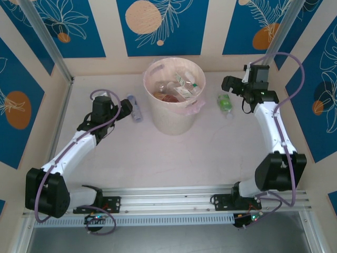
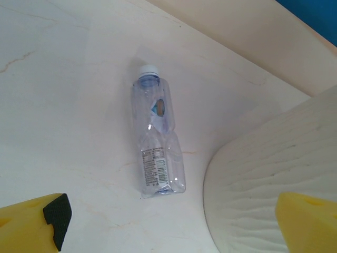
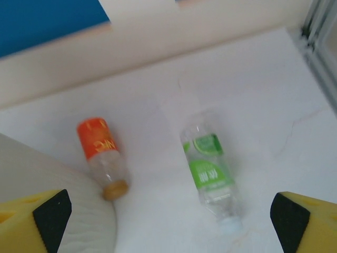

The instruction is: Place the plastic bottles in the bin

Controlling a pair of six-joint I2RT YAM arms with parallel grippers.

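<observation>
risks first: the left end effector (image 1: 125, 105) hangs just beside the bin (image 1: 171, 120), so on the way down its bin-side finger could clip the wall & shove or tip the bin. the clear bottle (image 2: 158, 139) is crushed & slick, so it may squirt out of a pinch. on the right, 2 bottles lie inside the finger span, so a sloppy close could catch both or knock the orange-label bottle (image 3: 102, 153) under the bin's curve.

positions: the clear bottle lies flat on the tabletop (image 1: 158, 158), ahead of the left fingers, cap pointing away, near the bin. the green-label bottle (image 3: 210, 171) lies below the right end effector (image 1: 229, 84), roughly centred. the orange one is just beside the bin wall.

both end effectors: fingers wide apart, holding nothing. the bin has several bottles inside.
</observation>
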